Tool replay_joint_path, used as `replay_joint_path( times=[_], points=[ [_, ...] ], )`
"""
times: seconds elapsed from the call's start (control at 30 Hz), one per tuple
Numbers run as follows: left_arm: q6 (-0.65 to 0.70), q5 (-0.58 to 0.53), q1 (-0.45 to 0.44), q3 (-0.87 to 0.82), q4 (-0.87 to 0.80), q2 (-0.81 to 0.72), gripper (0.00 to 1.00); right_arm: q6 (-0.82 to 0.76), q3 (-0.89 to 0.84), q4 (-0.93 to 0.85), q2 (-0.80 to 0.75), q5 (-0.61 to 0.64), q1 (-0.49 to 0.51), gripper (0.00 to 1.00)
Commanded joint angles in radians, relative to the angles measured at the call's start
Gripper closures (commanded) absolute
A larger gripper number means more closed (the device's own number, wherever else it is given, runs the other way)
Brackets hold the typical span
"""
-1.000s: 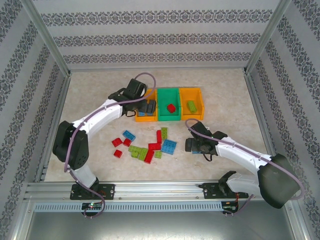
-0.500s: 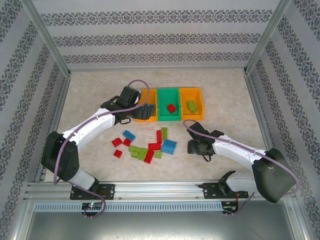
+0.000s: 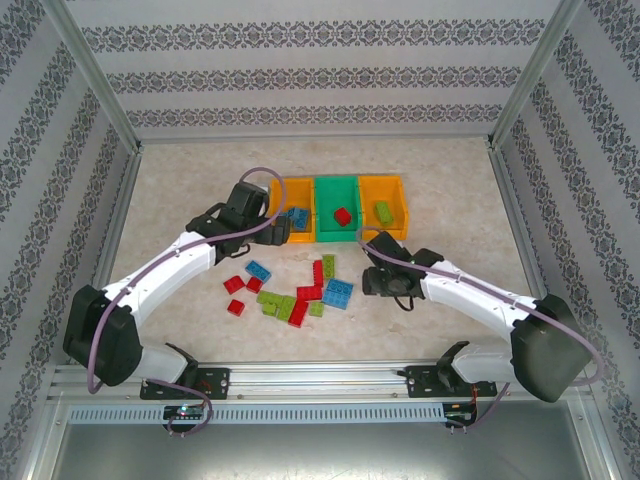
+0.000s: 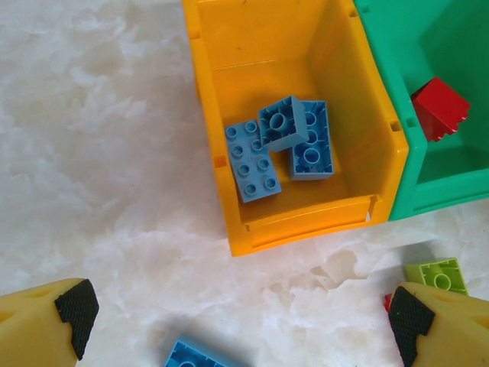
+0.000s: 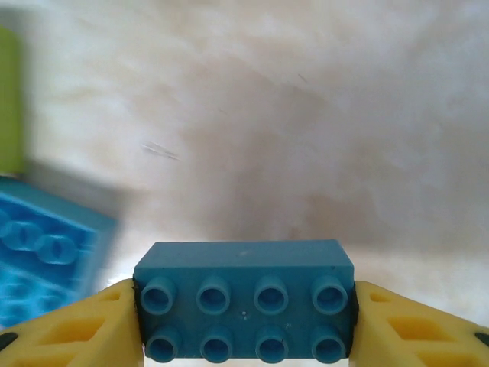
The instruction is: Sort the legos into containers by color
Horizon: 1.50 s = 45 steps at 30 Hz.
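A blue lego (image 5: pixel 244 264) with eight studs is clamped between the yellow fingers of my right gripper (image 5: pixel 243 329), which is shut on it just above the table. That gripper (image 3: pixel 378 280) sits right of the loose legos (image 3: pixel 300 292), a scatter of red, blue and green bricks. The containers stand in a row: a left orange bin (image 3: pixel 298 239), a green bin (image 3: pixel 338 181) and a right orange bin (image 3: pixel 383 180). My left gripper (image 3: pixel 272 232) is open and holds nothing. It hovers over the table just in front of the left orange bin (image 4: pixel 306 222), which holds three blue bricks (image 4: pixel 283 138).
A red brick (image 4: pixel 439 107) lies in the green bin (image 4: pixel 428 191), and a green brick (image 3: pixel 384 211) in the right orange bin. Another blue brick (image 5: pixel 46 252) lies left of my right gripper. A blue brick (image 4: pixel 191 358) and a green one (image 4: pixel 437 275) lie near my left fingers.
My right gripper closed on the blue lego and shifted a little left and away. My left arm drew back from the left orange bin toward the near left, staying open.
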Motion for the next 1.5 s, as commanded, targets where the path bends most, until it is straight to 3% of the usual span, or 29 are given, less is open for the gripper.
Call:
replay_joint_path(
  times=[0.0,0.43,0.63,0.83,1.1,1.3,1.47],
  points=[
    [-0.017,-0.041,0.007,-0.025,-0.015,-0.032,0.01,-0.037,0.092,0.035,0.036,-0.045,0.024,0.45],
    [-0.061,-0.07,0.026,-0.079,-0.025,-0.088,0.01,-0.041,0.424,0.2,0.443,-0.138,0.124,0.44],
    [-0.082,-0.087,0.06,-0.135,-0.046,-0.141,0.01,-0.049,0.55,0.185,0.561,-0.139,0.136,0.44],
    [-0.096,-0.071,0.119,-0.206,-0.041,-0.207,0.01,-0.065,0.617,0.151,0.599,-0.137,0.145,0.43],
    [-0.081,-0.012,0.162,-0.23,-0.028,-0.186,0.01,-0.068,0.601,0.152,0.598,-0.124,0.161,0.38],
    [-0.058,0.064,0.168,-0.183,-0.023,-0.065,0.01,-0.062,0.512,0.155,0.52,-0.048,0.163,0.32],
    [-0.078,0.14,0.178,-0.134,-0.008,0.077,0.13,-0.036,0.387,0.16,0.415,-0.002,0.144,0.29]
  ],
)
